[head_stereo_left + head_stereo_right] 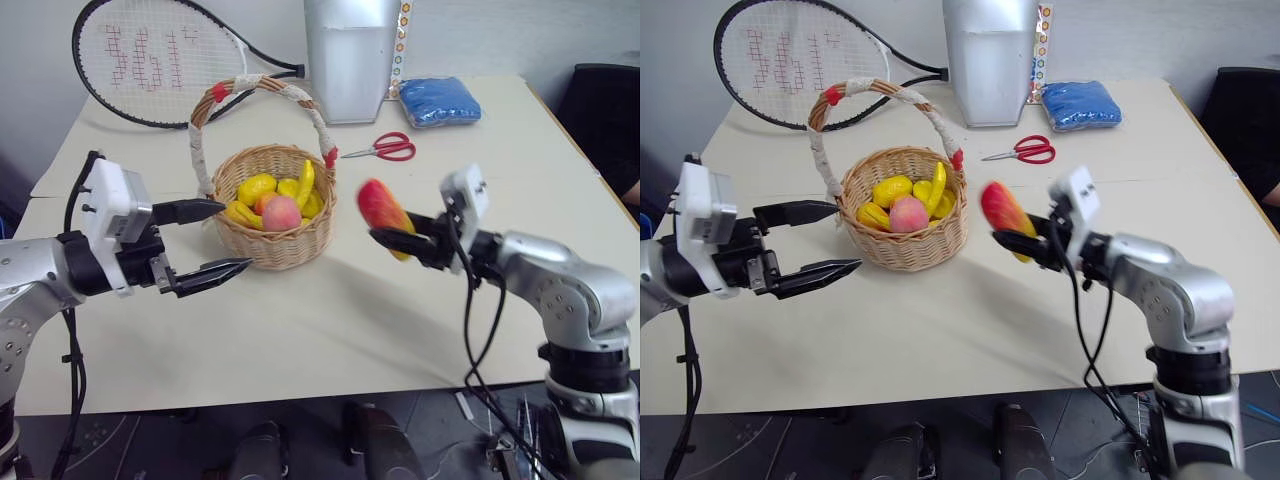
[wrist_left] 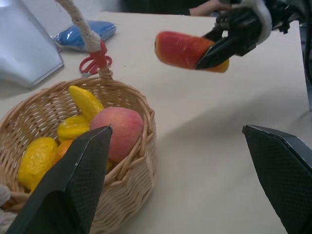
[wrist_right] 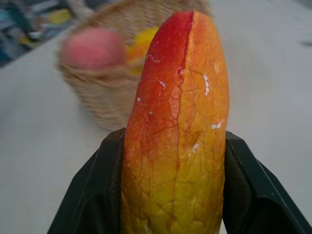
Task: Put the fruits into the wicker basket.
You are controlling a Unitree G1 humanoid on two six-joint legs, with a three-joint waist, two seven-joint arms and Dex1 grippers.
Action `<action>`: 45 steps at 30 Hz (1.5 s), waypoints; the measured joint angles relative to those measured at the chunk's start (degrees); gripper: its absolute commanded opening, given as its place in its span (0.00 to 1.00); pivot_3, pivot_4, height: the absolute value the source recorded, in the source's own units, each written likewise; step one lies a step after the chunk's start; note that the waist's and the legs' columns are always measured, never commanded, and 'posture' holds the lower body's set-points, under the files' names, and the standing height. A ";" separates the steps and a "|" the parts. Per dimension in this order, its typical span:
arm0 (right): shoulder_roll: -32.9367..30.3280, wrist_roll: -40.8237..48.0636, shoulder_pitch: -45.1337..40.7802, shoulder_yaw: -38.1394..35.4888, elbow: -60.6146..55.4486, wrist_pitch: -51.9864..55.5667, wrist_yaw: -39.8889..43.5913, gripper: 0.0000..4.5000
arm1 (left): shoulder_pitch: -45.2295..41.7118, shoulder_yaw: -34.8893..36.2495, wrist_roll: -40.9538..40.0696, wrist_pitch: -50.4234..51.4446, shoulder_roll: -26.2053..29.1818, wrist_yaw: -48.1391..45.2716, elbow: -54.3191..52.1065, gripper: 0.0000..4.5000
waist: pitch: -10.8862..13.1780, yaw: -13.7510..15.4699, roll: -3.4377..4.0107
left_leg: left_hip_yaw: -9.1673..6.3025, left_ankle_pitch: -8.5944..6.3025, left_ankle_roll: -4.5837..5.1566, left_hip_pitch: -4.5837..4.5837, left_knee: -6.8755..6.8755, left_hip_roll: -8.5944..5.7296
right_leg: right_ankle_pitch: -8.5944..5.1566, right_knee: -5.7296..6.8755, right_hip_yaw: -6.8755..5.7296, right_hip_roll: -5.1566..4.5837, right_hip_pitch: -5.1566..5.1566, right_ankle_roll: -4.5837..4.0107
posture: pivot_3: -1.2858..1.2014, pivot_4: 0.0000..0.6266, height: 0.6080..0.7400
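tennis racket [image 1: 150, 60], red scissors [image 1: 385, 148], blue cloth [image 1: 439, 101]

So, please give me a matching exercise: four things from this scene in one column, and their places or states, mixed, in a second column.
1. mango
2. peach
3. scissors
4. left gripper

a. open, beside the basket
b. lying in the basket
c. held above the table in the right gripper
d. flat on the table behind the basket

Pairs: 1-c, 2-b, 3-d, 4-a

The black-framed tennis racket [image 1: 150, 60] bore a red "361°" mark painted on its white strings, perhaps a logo.
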 measured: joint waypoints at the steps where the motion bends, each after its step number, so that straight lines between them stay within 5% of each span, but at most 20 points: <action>1: 1.94 -0.40 -2.82 2.21 0.53 0.05 -0.57 0.44 | 0.34 0.70 -0.17 0.20 0.14 0.10 -0.41 1.00 | 0.00 -0.04 0.00 | 0.01 -0.01 -0.02 0.01 0.00 0.01 | -0.01 0.01 0.01 -0.01 -0.02 -0.03 | 0.52 0.24 1.00; 10: 13.18 -16.77 -25.38 20.20 21.77 -12.18 -2.16 0.44 | 0.42 1.52 -0.29 0.41 0.32 1.70 -1.14 1.00 | 0.00 -0.06 0.00 | 0.11 -0.05 -0.05 -0.12 0.04 -0.01 | -0.04 0.03 -0.03 -0.06 -0.17 -0.12 | 0.52 0.24 1.00; 16: 19.79 -27.55 -32.54 22.53 37.60 -27.46 -3.68 0.44 | 1.43 3.00 0.21 0.36 1.47 1.73 -1.28 1.00 | -0.02 -0.55 -0.03 | 0.11 -0.12 -0.13 -0.17 -0.02 0.13 | -0.04 0.08 -0.06 -0.09 -0.17 -0.12 | 0.52 0.24 1.00; 22: 21.28 -32.34 -32.51 22.76 43.61 -33.42 -3.16 0.86 | 1.99 3.99 0.18 0.36 1.48 2.21 -1.40 1.00 | -0.02 -0.95 -0.03 | 0.10 -0.17 -0.09 -0.25 -0.02 0.12 | -0.04 0.01 -0.09 -0.16 -0.19 -0.12 | 0.52 0.24 1.00; 23: 21.24 -32.70 -32.42 22.73 43.48 -33.89 -3.13 0.94 | 2.15 3.98 0.17 0.36 1.44 2.29 -1.52 1.00 | -0.02 -1.14 -0.03 | 0.10 -0.18 -0.10 -0.26 -0.02 0.13 | -0.04 0.01 -0.09 -0.17 -0.19 -0.12 | 0.52 0.24 1.00; 28: 18.22 -30.83 -26.71 19.27 34.03 -30.09 -0.85 0.94 | 1.99 3.73 0.09 0.05 1.32 2.79 -2.41 1.00 | -0.02 -1.20 -0.04 | 0.07 -0.19 -0.13 -0.25 -0.02 0.16 | -0.04 0.02 -0.12 -0.15 -0.19 -0.12 | 0.52 0.24 1.00; 36: 2.01 -15.13 -14.03 5.42 9.11 -9.12 6.54 0.94 | -2.61 -0.12 0.29 -1.25 1.37 1.84 0.40 1.00 | -0.03 0.00 -0.05 | 0.16 -0.22 -0.07 -0.17 0.01 0.12 | -0.04 -0.02 -0.11 -0.12 -0.16 -0.12 | 0.52 0.24 1.00; 45: 13.11 -19.23 -11.86 3.93 14.79 -10.59 -8.88 0.94 | -6.90 -5.55 2.57 -3.34 1.32 0.67 3.53 1.00 | -0.03 -1.41 -0.06 | 0.42 -0.11 -0.27 0.13 -0.08 0.20 | -0.02 0.10 0.06 0.02 -0.20 -0.26 | 0.52 0.24 1.00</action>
